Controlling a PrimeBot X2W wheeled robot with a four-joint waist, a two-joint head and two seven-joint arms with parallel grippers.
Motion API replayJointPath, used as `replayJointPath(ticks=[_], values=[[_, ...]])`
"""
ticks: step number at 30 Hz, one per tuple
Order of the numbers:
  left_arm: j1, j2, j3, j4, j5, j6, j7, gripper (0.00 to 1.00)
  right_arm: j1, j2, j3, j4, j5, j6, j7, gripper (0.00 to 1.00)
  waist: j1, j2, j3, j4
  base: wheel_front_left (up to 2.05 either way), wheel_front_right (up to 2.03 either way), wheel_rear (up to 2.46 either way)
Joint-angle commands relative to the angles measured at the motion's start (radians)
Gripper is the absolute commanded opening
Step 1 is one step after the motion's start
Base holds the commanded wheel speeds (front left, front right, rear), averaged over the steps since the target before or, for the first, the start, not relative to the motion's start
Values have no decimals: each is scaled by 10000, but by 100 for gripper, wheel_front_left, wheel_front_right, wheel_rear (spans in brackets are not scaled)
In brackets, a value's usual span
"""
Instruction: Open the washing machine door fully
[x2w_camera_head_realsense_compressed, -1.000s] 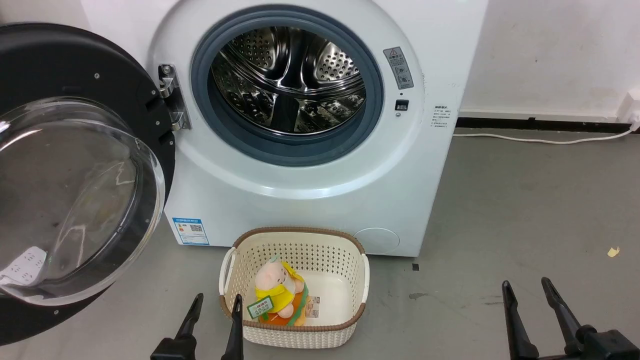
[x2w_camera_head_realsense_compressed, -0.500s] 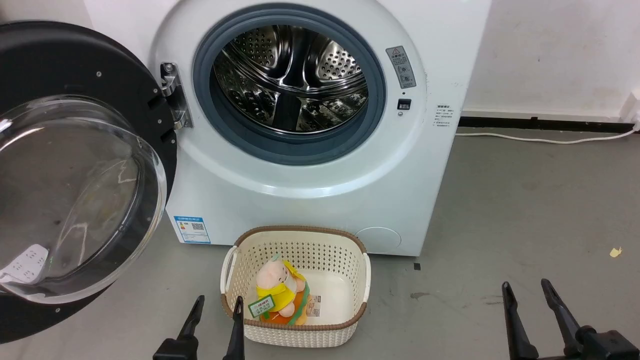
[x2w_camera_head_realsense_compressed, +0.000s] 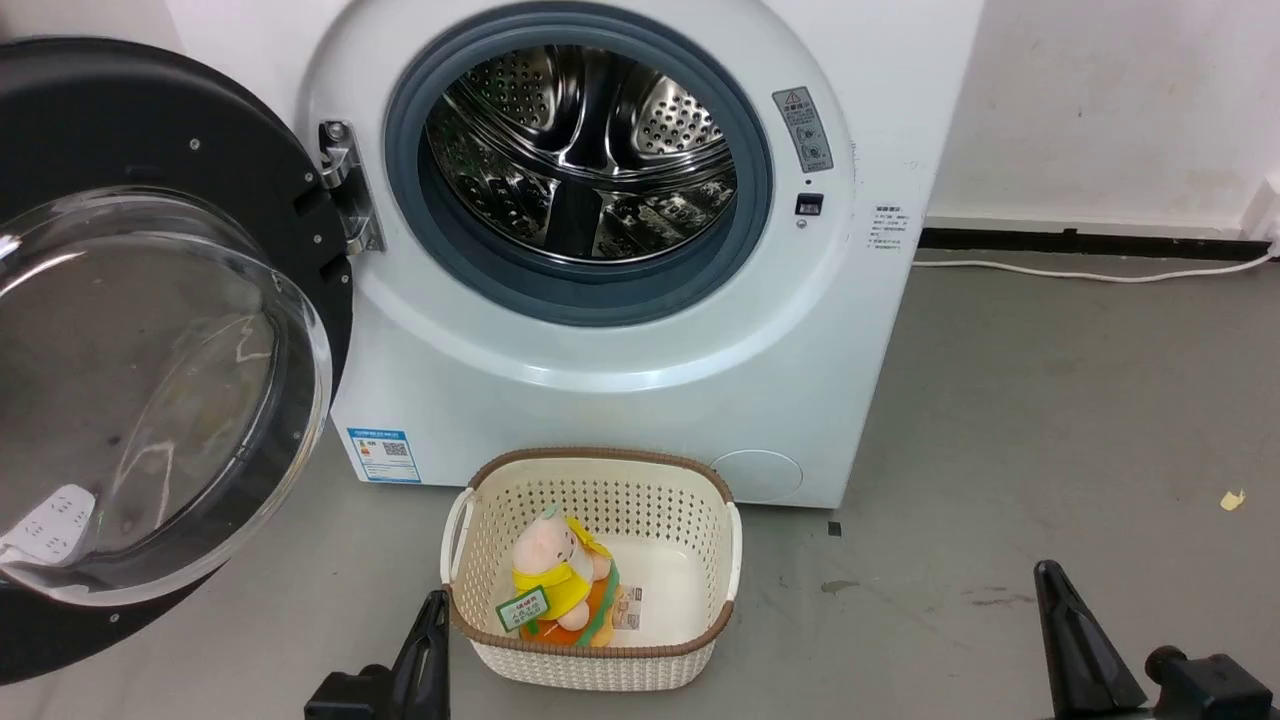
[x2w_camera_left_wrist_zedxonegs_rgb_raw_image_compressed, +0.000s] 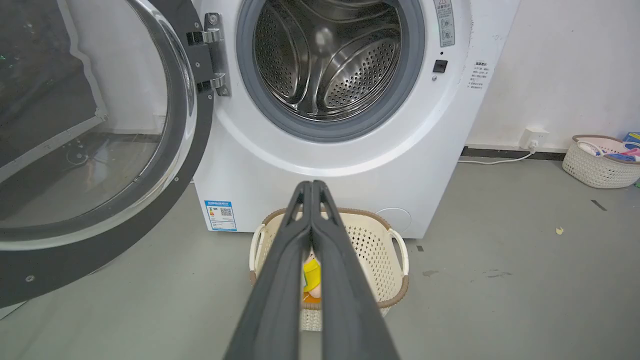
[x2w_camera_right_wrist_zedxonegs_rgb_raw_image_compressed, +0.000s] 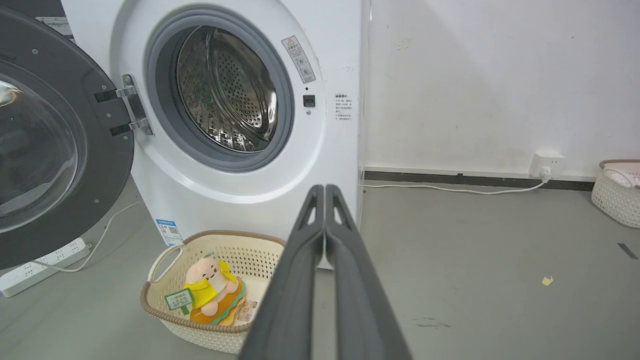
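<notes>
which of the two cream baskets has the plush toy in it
The cream perforated plastic basket with the brown rim, directly in front of the white washing machine: the pink and yellow plush toy sits inside. The other basket stands by the wall.

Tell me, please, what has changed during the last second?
Both grippers closed: the left gripper and the right gripper had their fingers apart and now hold them together, gripping nothing. The washing machine door stayed wide open, and the basket with the plush toy stayed put.
</notes>
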Motion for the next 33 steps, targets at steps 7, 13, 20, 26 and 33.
replayJointPath(ticks=[7,13,20,26,33], values=[[-160,0,126,-182,150,-45,222,0,-195,8,57,-54,-153,2,213,0,0,-1,50,-32,0,0,0],[-208,-3,183,-255,203,-63,344,0,-261,10,78,-72,-209,2,335,0,0,-1,84,-53,0,0,0],[-264,-8,250,-340,265,-83,488,0,-339,13,103,-94,-275,3,479,0,0,-1,124,-77,0,0,0],[-312,-11,307,-413,319,-100,610,0,-405,15,124,-113,-331,3,601,0,0,-1,158,-99,0,0,0],[-367,-15,373,-498,380,-120,753,0,-483,17,149,-135,-396,4,744,0,0,-1,197,-123,0,0,0]])
